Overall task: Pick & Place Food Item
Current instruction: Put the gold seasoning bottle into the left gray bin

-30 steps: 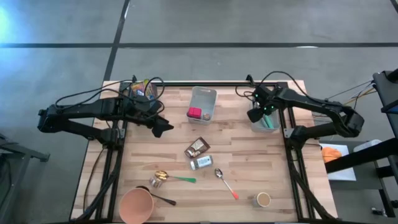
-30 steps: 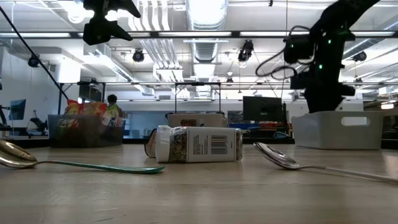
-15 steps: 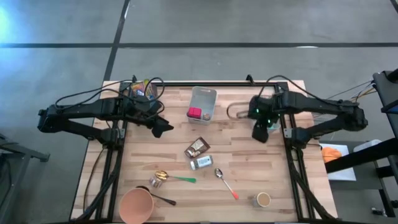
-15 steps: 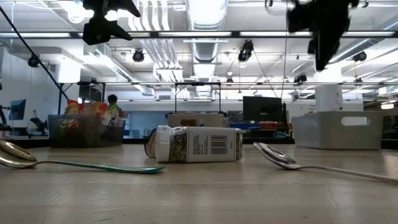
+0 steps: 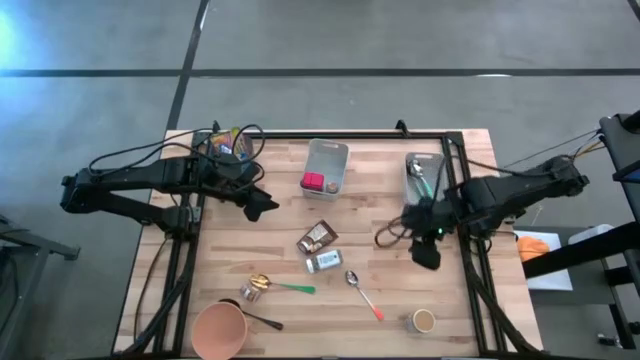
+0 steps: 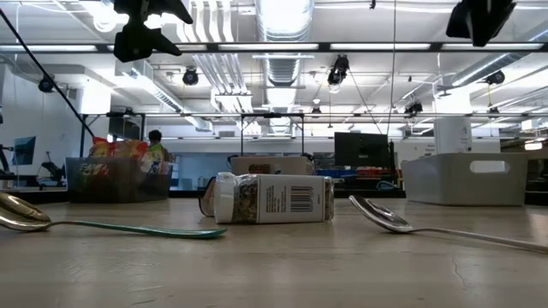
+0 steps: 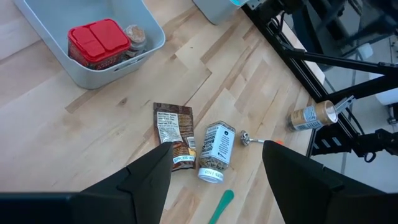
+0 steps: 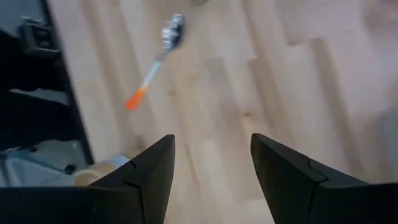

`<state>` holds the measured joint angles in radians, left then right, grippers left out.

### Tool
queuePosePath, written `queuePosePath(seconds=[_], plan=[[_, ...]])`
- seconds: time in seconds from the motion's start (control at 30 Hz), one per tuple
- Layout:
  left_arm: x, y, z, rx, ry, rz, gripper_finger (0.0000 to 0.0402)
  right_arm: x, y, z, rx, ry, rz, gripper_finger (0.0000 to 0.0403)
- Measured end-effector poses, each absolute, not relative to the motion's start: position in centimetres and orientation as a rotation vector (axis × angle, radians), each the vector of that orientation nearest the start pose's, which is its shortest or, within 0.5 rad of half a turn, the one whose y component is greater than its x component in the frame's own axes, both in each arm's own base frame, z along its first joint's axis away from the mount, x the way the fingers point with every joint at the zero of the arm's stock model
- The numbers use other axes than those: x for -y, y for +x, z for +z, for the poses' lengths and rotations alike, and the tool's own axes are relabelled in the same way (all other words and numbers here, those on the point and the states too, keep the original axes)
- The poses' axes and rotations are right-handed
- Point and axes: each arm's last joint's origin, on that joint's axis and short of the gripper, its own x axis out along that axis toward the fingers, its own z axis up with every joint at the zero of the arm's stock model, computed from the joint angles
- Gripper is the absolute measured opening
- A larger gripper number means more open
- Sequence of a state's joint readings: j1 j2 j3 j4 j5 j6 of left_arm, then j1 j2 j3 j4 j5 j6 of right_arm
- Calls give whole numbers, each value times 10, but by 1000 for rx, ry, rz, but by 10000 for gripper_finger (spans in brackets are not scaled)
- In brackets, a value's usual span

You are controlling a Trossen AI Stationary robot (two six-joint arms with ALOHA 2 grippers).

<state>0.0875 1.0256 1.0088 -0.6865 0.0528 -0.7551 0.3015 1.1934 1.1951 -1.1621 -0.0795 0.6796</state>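
High view: right gripper (image 5: 428,256) hangs over the table's right side, near the right edge, fingers spread with nothing between them; the right wrist view confirms the gap, with bare wood below, an orange-handled spoon (image 8: 155,53) and the rim of a small tin (image 8: 99,175) beyond. Outward from it on the table: the tin (image 5: 423,320) toward the front right corner; the orange-handled spoon (image 5: 363,293) just left of that; a small spice jar (image 5: 323,262) lying on its side, label up; a brown snack packet (image 5: 316,237) lying flat just behind the jar, near but apart from it. A narrow opaque bin (image 5: 423,176) holding utensils sits behind the right gripper by the frame. A grey bin (image 5: 326,165) at the table's rear centre holds a red-lidded box (image 5: 313,182) and a small round jar. Left gripper (image 5: 266,203) hovers left of the grey bin, fingers apart and empty; its wrist view shows the snack packet (image 7: 173,134) and spice jar (image 7: 214,149) side by side between its fingertips' line of sight. Further left-front: a green-handled spoon (image 5: 280,286), a small metal cup (image 5: 249,293), a terracotta bowl (image 5: 220,330). A basket of packets (image 5: 225,142) stands at the rear left corner.
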Motion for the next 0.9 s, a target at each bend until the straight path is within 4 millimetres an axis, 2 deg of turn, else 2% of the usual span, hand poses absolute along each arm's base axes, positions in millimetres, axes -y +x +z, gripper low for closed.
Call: queuePosePath(seconds=[0.17,0.3,0.4,0.53,0.9], plan=[[-16,202,323,-657,-772,298,252,-84,197,311,-1203,498,-16,208],[-16,201,322,-668,-772,302,252,-90,196,298,-1265,535,-44,208],[-16,201,321,-676,-772,305,252,-94,196,289,-1304,583,6,208],[-16,201,321,-680,-772,306,252,-97,201,281,-1289,651,24,208],[-18,201,321,-664,-706,334,252,-103,214,284,-1147,695,106,208]])
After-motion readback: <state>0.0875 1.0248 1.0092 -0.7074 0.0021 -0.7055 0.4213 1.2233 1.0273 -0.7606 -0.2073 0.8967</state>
